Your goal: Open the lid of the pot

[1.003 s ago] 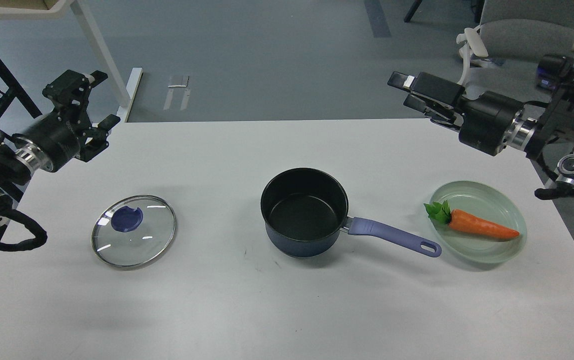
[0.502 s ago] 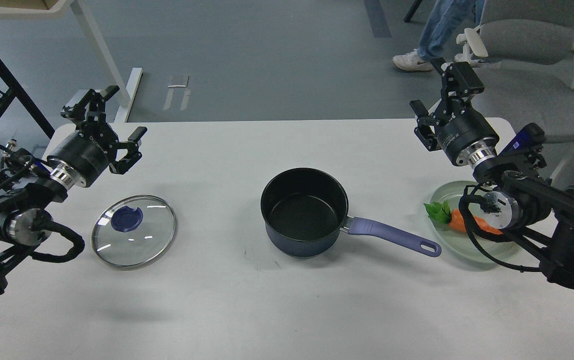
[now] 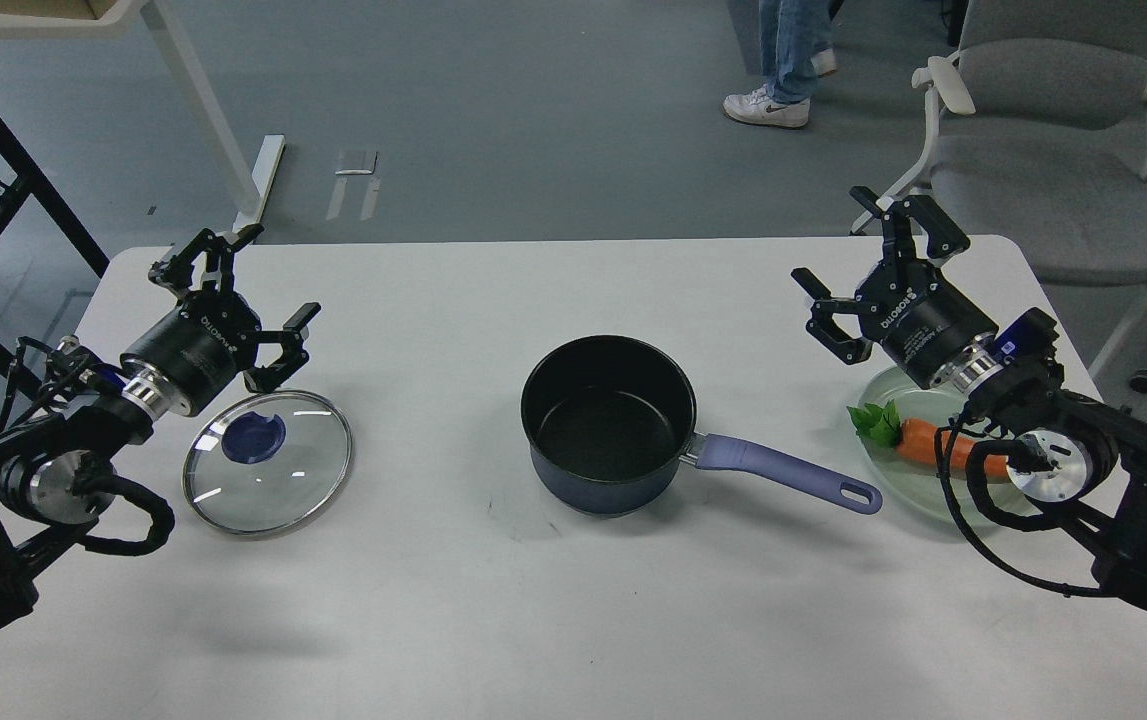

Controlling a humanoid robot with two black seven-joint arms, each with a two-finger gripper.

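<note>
Lid is lying flat on the table, well left of the open pot; left gripper and right gripper are both hanging with fingers wide apart, holding nothing

The pot is set at the middle of the bench, its handle directed to the right. The lid is laid flat on the bench well to the left of it. To the right, a carrot is held in a dish, just beyond the handle's end.
</note>
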